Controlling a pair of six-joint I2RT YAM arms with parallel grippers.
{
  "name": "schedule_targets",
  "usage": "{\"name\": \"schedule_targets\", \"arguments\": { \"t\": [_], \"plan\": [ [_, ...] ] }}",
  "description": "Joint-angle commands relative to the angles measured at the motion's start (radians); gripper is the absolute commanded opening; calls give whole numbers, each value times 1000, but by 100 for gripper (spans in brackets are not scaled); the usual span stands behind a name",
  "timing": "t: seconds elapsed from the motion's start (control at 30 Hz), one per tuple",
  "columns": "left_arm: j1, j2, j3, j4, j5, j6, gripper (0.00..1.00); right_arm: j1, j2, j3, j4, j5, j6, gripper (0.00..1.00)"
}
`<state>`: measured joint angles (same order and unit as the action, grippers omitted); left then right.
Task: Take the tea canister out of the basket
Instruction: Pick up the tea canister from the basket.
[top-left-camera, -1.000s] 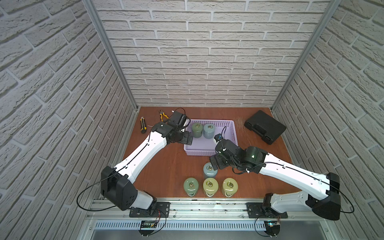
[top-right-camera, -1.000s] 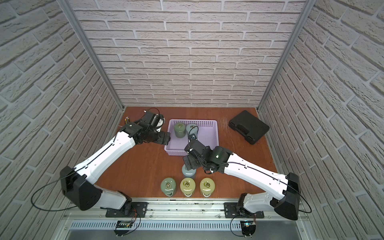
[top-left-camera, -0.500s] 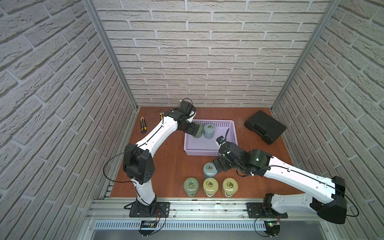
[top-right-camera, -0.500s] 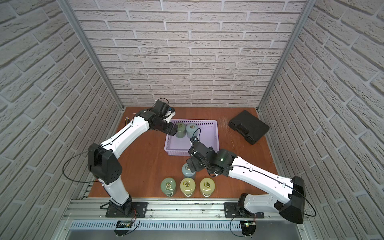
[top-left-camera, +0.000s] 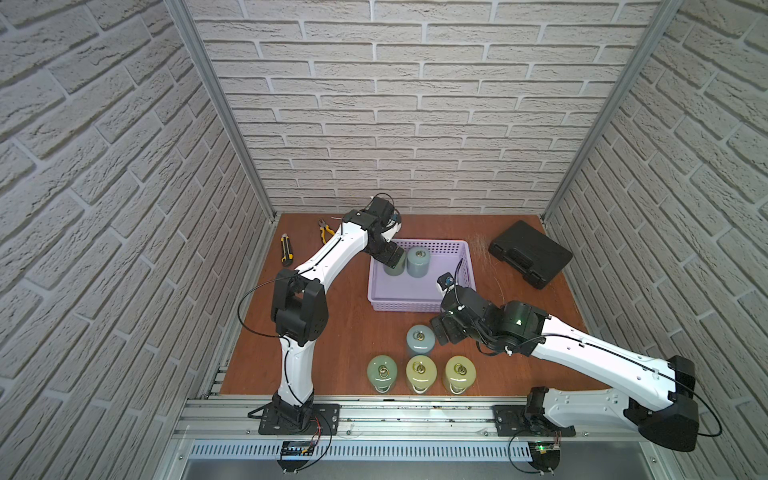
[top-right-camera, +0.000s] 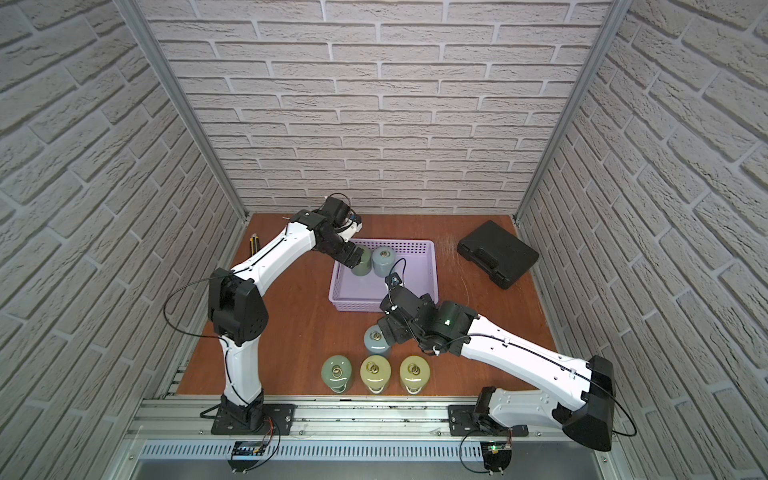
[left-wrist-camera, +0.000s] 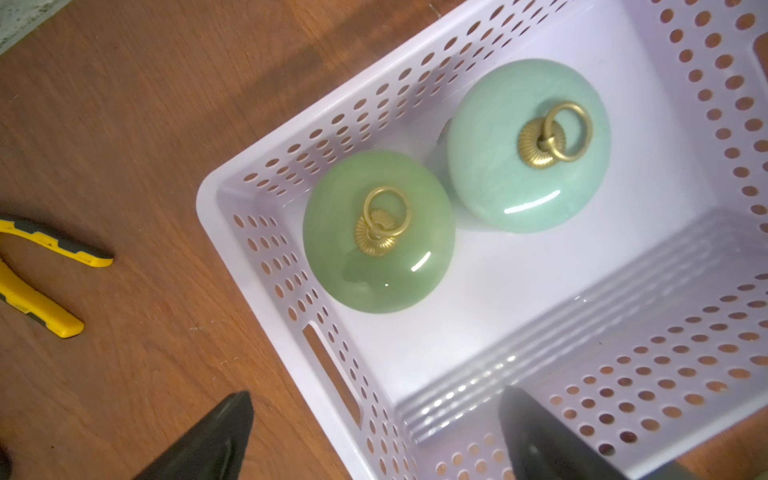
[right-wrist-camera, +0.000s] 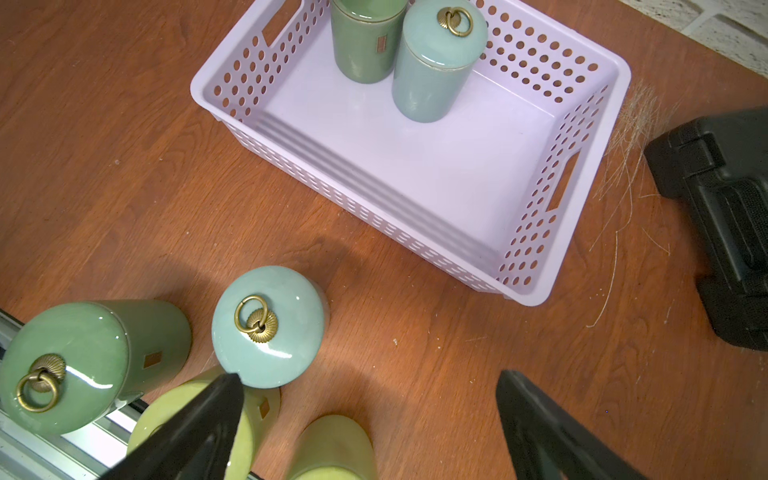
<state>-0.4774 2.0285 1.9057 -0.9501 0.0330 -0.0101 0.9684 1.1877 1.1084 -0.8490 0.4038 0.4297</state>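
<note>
The lavender basket (top-left-camera: 409, 306) (top-right-camera: 361, 305) holds two upright tea canisters in its back left corner, a green one (top-left-camera: 395, 269) (left-wrist-camera: 378, 232) and a blue-grey one (top-left-camera: 418, 261) (left-wrist-camera: 528, 145). My left gripper (top-left-camera: 390, 259) (left-wrist-camera: 376, 399) hangs open just above the green canister, one finger outside the basket's wall and one inside, touching nothing. My right gripper (top-left-camera: 440, 330) (right-wrist-camera: 370, 378) is open and empty, beside a blue-grey canister (top-left-camera: 420, 338) (right-wrist-camera: 268, 328) that stands on the table in front of the basket.
A green canister (top-left-camera: 382, 372) and two yellow-green ones (top-left-camera: 421, 372) (top-left-camera: 459, 372) line the table's front edge. A black case (top-left-camera: 530, 253) lies at the back right. Yellow pliers (top-left-camera: 326, 228) and a utility knife (top-left-camera: 286, 249) lie at the back left.
The left arm has swung from left of the basket to over its back left corner, above the green canister. The right gripper has drawn back a little from the blue-grey canister on the table.
</note>
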Motion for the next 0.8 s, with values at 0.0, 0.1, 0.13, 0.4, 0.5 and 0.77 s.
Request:
{"name": "schedule_targets", "arguments": {
  "t": [0.0,0.1,0.13,0.4,0.5,0.77],
  "plan": [
    [10,38,42,-26,10,36,98,-5,-25,-13,17,36,5,100],
    [12,70,66,-26,14,46,98,-4,-29,-13,10,42,9,100],
    [13,81,74,-26,16,48,98,-4,-29,-13,7,43,12,100],
    [21,144,108,-20,32,66,98,-4,-36,-14,-8,65,29,100],
    [23,165,117,-13,40,69,98,-4,-36,-19,-13,66,41,100],
    [23,219,154,-3,54,64,98,-5,-57,-34,-29,81,61,100]
  ]
}}
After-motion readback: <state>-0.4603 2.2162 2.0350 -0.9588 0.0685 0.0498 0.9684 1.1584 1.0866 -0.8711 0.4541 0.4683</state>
